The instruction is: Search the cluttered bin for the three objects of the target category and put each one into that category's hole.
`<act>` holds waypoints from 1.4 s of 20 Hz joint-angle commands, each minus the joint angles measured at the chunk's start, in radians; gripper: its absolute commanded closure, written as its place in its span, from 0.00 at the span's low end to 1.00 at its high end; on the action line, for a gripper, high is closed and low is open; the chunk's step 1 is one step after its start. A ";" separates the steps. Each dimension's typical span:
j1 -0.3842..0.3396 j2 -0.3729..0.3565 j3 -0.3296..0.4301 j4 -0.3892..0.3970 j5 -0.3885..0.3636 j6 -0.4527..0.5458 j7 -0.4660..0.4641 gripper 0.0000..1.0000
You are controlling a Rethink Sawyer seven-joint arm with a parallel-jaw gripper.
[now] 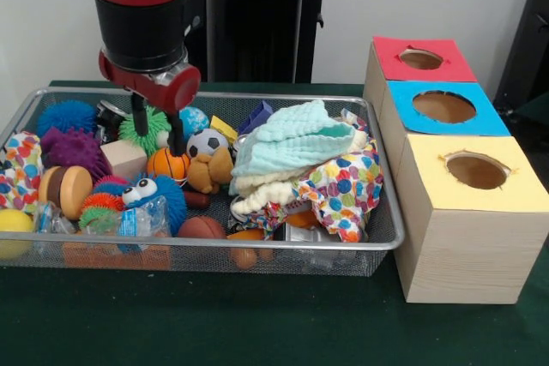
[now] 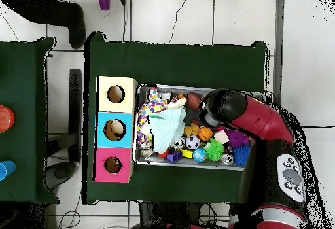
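The bin [image 1: 388, 212] is a silver wire-mesh basket full of toys and cloths; it also shows in the overhead view [image 2: 140, 158]. The hole [image 1: 420, 58] is in the red top of the farthest wooden box, and shows in the overhead view too [image 2: 112, 165]. My gripper [image 1: 158, 130] is open and reaches down over the bin's left part. Its two black fingers [image 1: 139, 116] hang in front of a green spiky ball [image 1: 153, 133], just above a small basketball [image 1: 167, 164]. In the overhead view the arm [image 2: 226, 108] hides the gripper.
A blue-topped box [image 1: 443, 107] and a yellow-topped box [image 1: 476, 171] stand in front of the red one. In the bin lie a mint cloth [image 1: 292, 143], a polka-dot cloth [image 1: 347, 190], a soccer ball [image 1: 207, 142], a blue spiky ball [image 1: 64, 116] and a wooden block [image 1: 124, 159].
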 commanded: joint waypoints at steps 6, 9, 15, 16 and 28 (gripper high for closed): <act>0.004 -0.036 0.096 0.081 0.035 0.010 0.092 0.00; 0.003 -0.076 0.092 0.120 0.035 0.027 0.085 0.00; -0.003 -0.079 0.107 0.155 0.036 -0.010 0.083 0.00; 0.000 -0.084 0.107 0.163 0.039 -0.013 0.089 0.00; 0.022 -0.058 0.117 0.196 0.052 -0.114 0.129 0.00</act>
